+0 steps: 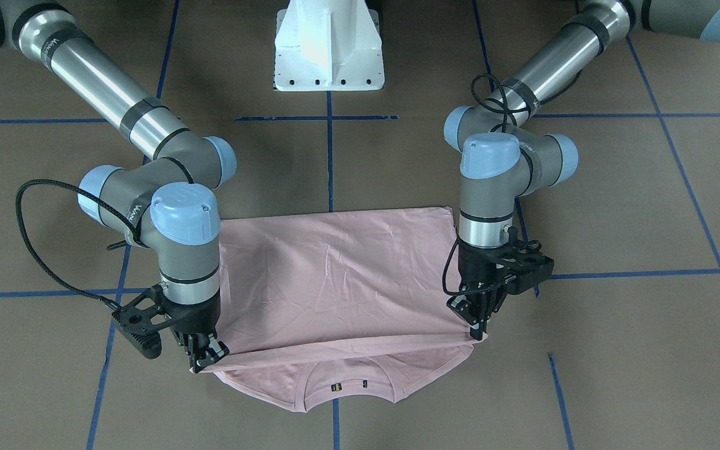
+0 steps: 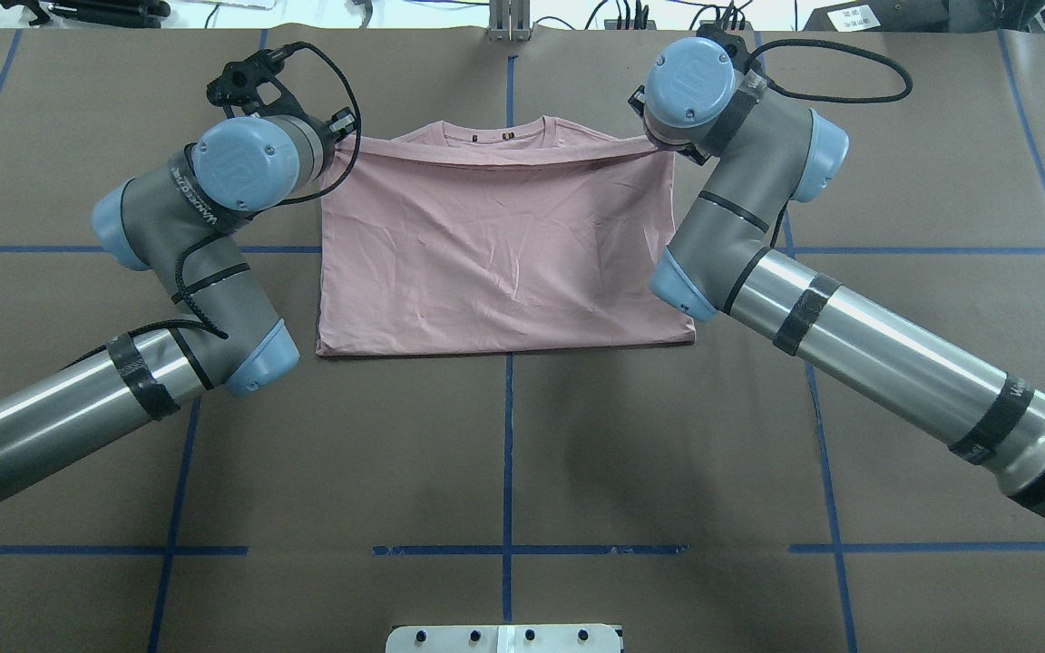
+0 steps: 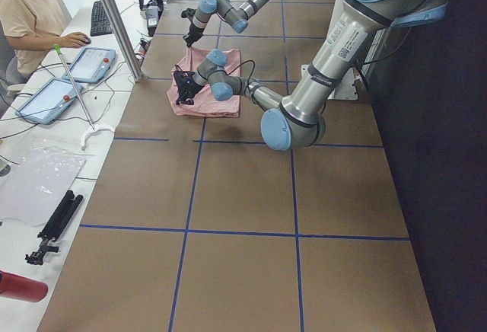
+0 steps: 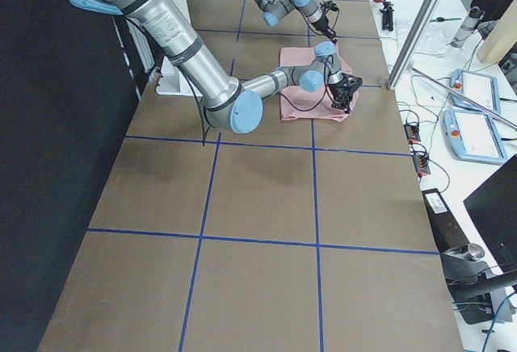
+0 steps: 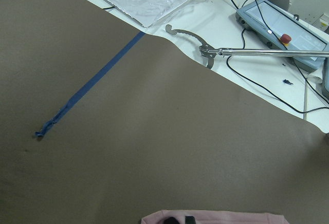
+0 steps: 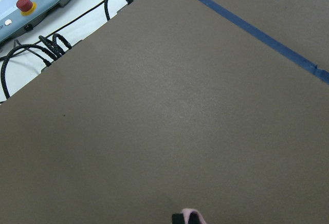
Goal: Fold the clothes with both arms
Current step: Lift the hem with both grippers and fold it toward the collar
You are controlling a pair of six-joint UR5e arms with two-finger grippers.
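Note:
The pale pink T-shirt (image 1: pixel 341 275) lies on the brown table, doubled over on itself, with its collar (image 1: pixel 347 387) showing at the operators' side. A taut folded edge (image 1: pixel 347 350) stretches between my two grippers just above the collar. My left gripper (image 1: pixel 477 326) is shut on that edge's corner at the front view's right. My right gripper (image 1: pixel 209 357) is shut on the other corner. From overhead the T-shirt (image 2: pixel 504 245) reads as a smooth rectangle, and the right wrist partly hides its gripper. A strip of pink cloth (image 5: pixel 216 217) shows in the left wrist view, a small bit (image 6: pixel 191 216) in the right.
The white pedestal base (image 1: pixel 329 50) stands behind the shirt on the robot's side. Blue tape lines (image 2: pixel 508 453) cross the brown table. Beyond the far edge is a bench with teach pendants (image 3: pixel 91 64), cables and a seated person (image 3: pixel 30 12).

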